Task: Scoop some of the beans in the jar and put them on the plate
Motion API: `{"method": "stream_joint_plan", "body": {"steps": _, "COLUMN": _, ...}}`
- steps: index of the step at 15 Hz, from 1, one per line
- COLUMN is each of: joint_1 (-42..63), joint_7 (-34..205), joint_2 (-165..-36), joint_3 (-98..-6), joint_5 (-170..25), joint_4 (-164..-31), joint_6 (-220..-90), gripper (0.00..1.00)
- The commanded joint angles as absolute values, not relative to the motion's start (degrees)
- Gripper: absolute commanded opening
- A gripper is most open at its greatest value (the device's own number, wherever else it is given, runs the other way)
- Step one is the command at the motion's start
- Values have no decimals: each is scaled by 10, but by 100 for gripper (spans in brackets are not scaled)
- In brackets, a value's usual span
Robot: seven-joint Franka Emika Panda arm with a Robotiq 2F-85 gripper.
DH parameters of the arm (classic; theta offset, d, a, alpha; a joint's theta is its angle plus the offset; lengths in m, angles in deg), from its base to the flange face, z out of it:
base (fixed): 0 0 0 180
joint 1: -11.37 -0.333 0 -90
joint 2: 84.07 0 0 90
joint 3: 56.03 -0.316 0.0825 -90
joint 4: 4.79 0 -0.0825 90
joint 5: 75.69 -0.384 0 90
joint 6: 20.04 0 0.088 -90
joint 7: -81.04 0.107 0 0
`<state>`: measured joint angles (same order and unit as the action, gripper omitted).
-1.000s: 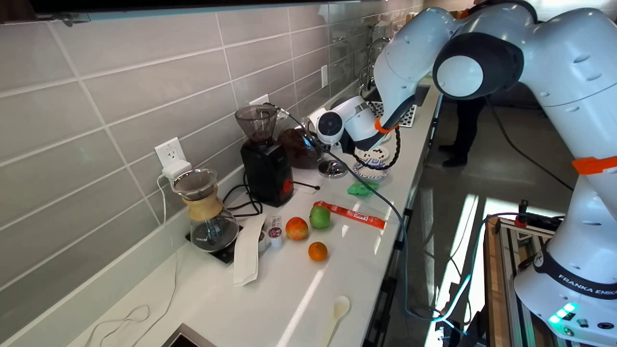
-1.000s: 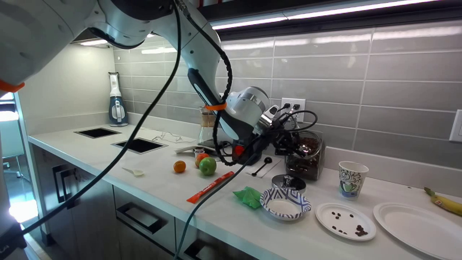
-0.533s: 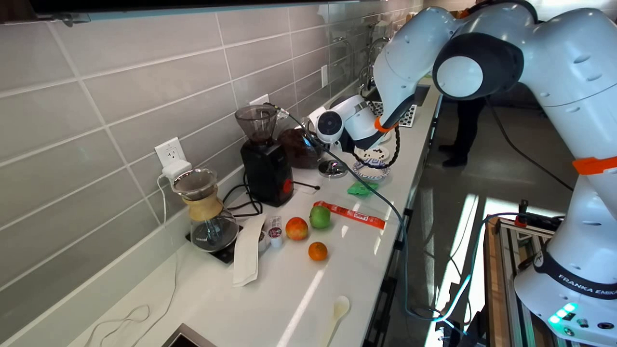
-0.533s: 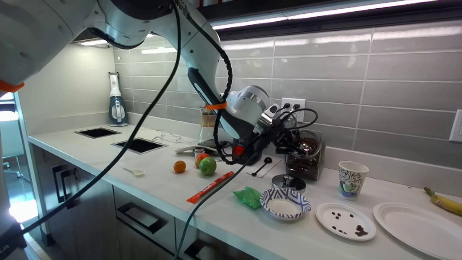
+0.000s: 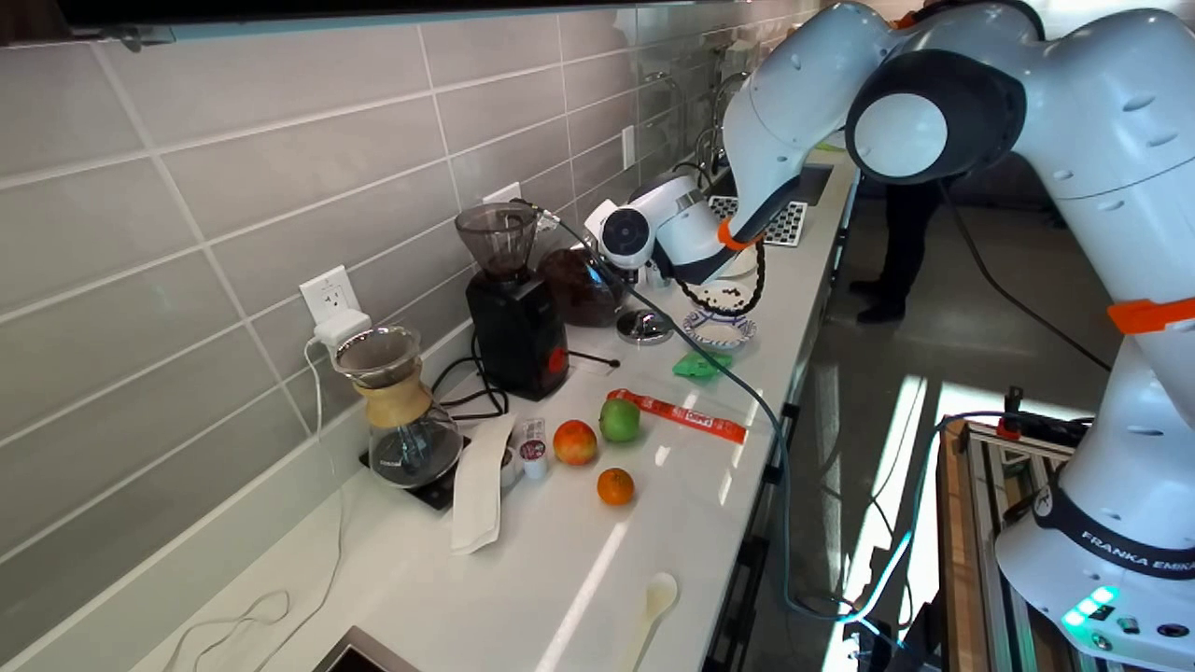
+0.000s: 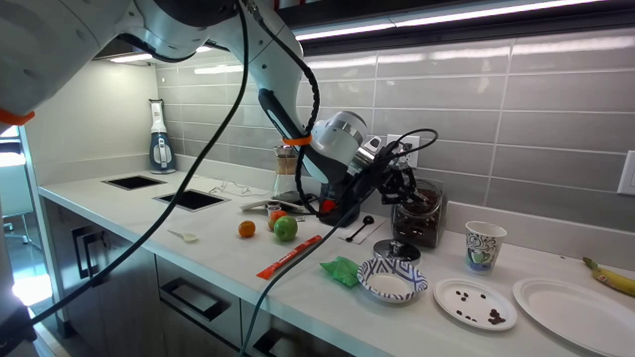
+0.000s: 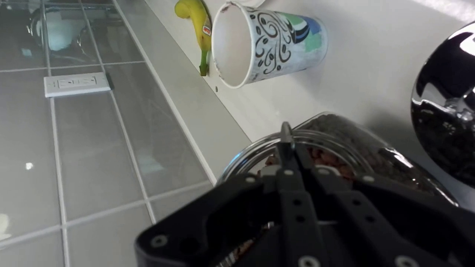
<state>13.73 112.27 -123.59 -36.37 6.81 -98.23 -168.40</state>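
The glass jar (image 6: 417, 232), full of dark beans (image 7: 326, 157), stands uncovered by the wall. At its mouth, my gripper (image 7: 295, 148) is shut, its fingers over the round opening in the wrist view. A thin metal utensil (image 7: 286, 132) with a rounded end sticks out at the fingertips. Pale edges show behind the fingers; I cannot tell whether they belong to the utensil. Whatever part of it reaches into the jar is hidden. In an exterior view a small white plate (image 6: 446, 297) carries several dark beans, with a larger white plate (image 6: 560, 305) beside it.
A shiny lid (image 6: 397, 251) lies in front of the jar, next to a patterned bowl (image 6: 364, 281). A paper cup (image 6: 485, 248) stands close to the jar. The black grinder (image 5: 518, 331) is on its other side, and a black scoop (image 6: 360, 229) lies near it.
Over the last half second my gripper has risen slightly and shifted at the jar's mouth, and its cable loop has moved up. The jar and plates have stayed put.
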Motion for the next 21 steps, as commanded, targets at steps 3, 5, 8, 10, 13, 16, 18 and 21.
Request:
{"method": "stream_joint_plan", "body": {"steps": 3, "joint_1": 197, "joint_7": 957, "joint_2": -1226, "joint_3": -439, "joint_5": 24, "joint_4": -975, "joint_6": -1667, "gripper": 1}}
{"method": "stream_joint_plan", "body": {"steps": 5, "joint_1": 214, "joint_7": 898, "joint_2": -1228, "joint_3": -455, "joint_5": -15, "joint_4": -970, "joint_6": -1667, "gripper": 1}}
{"method": "stream_joint_plan", "body": {"steps": 8, "joint_1": 232, "joint_7": 823, "joint_2": -1228, "joint_3": -471, "joint_5": -85, "joint_4": -965, "joint_6": -1661, "gripper": 1}}
{"method": "stream_joint_plan", "body": {"steps": 10, "joint_1": 240, "joint_7": 782, "joint_2": -1232, "joint_3": -478, "joint_5": -133, "joint_4": -956, "joint_6": -1654, "gripper": 1}}
{"method": "stream_joint_plan", "body": {"steps": 13, "joint_1": 245, "joint_7": 736, "joint_2": -1237, "joint_3": -483, "joint_5": -193, "joint_4": -942, "joint_6": -1643, "gripper": 1}}
{"method": "stream_joint_plan", "body": {"steps": 16, "joint_1": 244, "joint_7": 705, "joint_2": -1246, "joint_3": -483, "joint_5": -243, "joint_4": -923, "joint_6": -1633, "gripper": 1}}
{"method": "stream_joint_plan", "body": {"steps": 18, "joint_1": 238, "joint_7": 702, "joint_2": -1256, "joint_3": -476, "joint_5": -261, "joint_4": -906, "joint_6": -1627, "gripper": 1}}
{"method": "stream_joint_plan", "body": {"steps": 21, "joint_1": 233, "joint_7": 705, "joint_2": -1274, "joint_3": -469, "joint_5": -275, "joint_4": -881, "joint_6": -1621, "gripper": 1}}
